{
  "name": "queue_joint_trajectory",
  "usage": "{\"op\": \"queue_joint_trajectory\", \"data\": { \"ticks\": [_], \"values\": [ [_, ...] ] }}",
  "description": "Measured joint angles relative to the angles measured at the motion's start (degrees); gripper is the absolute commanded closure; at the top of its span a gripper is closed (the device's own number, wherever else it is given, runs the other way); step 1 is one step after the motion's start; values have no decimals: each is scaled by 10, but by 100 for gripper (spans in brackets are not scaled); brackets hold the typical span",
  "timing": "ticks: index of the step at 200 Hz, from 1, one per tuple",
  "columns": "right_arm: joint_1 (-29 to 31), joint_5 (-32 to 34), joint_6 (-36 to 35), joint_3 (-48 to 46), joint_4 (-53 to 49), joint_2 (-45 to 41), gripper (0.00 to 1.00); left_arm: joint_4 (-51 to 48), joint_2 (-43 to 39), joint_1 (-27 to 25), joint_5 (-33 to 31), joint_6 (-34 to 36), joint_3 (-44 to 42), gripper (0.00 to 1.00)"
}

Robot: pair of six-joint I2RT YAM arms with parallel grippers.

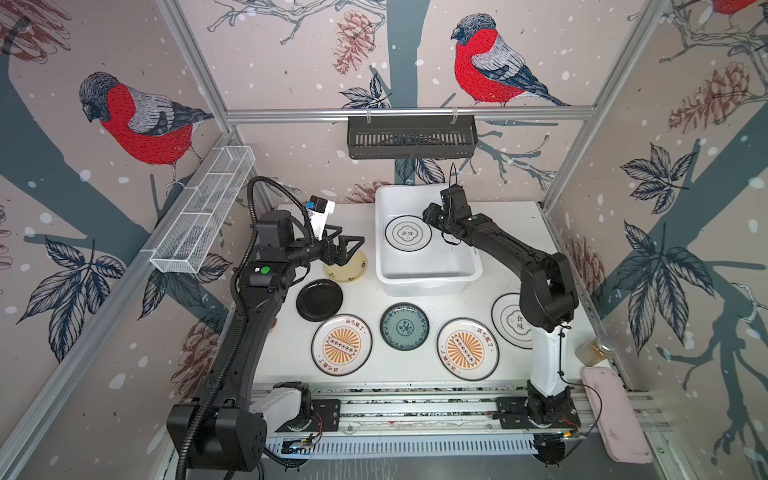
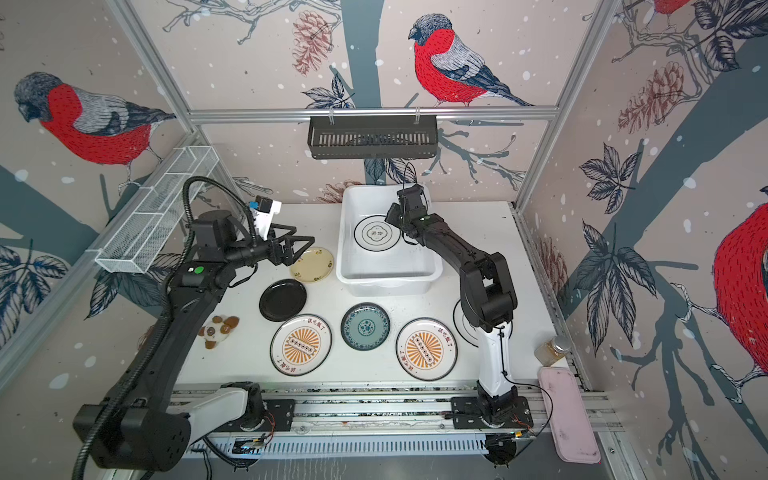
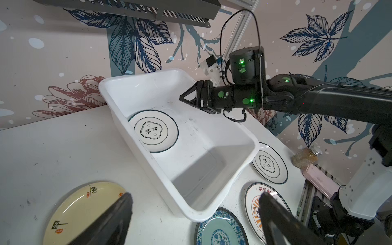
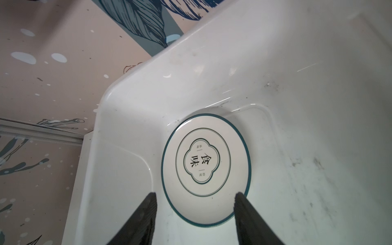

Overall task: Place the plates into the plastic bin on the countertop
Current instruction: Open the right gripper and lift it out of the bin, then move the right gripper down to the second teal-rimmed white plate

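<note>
White speckled countertop (image 1: 399,372), bin (image 1: 428,279) at back, yellow plate (image 1: 352,271) and black plate (image 1: 319,300) left of it, front row: sunburst plate (image 1: 341,345), teal plate (image 1: 404,327), second sunburst plate (image 1: 467,350), quatrefoil plate (image 1: 508,322), jar (image 1: 596,351) at right edge, plush toy (image 2: 216,330) at left.

The white plate (image 4: 206,169) lying inside the bin (image 1: 428,276) bore the black characters 食味 in a four-lobed frame; the tiny marks flanking them were too small to read. A second white plate (image 3: 269,163) on the desk (image 1: 365,303) near the bin carried the same 食味. One sunburst plate (image 1: 341,345) and the other sunburst plate (image 1: 467,349), in front of the bin, showed red 该吃饭了 along their rims. The yellow plate (image 3: 84,210) beside the bin had brush characters and red seals, illegible.
</note>
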Motion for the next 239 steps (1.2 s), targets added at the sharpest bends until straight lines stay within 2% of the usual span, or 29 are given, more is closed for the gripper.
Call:
{"op": "queue_joint_trajectory", "data": {
  "ticks": [24, 38, 60, 70, 91, 102, 128, 188, 239],
  "values": [
    [22, 28, -17, -29, -27, -68, 33, 0, -2, 0, 0, 0, 0, 8],
    [23, 48, -27, -62, -41, -115, 28, 0, -2, 0, 0, 0, 0, 8],
    [17, 88, -25, -152, -56, -218, 23, 0, -2, 0, 1, 0, 2, 8],
    [10, 98, -24, -201, -50, -265, 16, 0, -2, 0, 1, 0, 3, 8],
    [-16, 115, -15, -297, -57, -355, 12, 0, -2, 0, 8, 0, 6, 8],
    [-34, 120, -10, -330, -61, -389, 0, 0, -2, 0, 11, 0, 7, 8],
    [-90, 126, 18, -386, -94, -460, 0, -1, -1, -1, 12, 0, 8, 8],
    [-195, 136, 77, -420, -228, -480, 0, -5, 10, -5, 13, 5, 13, 8],
    [-208, 183, 149, -476, -321, -479, 0, -23, 46, -13, 12, 26, 32, 8]
  ]
}}
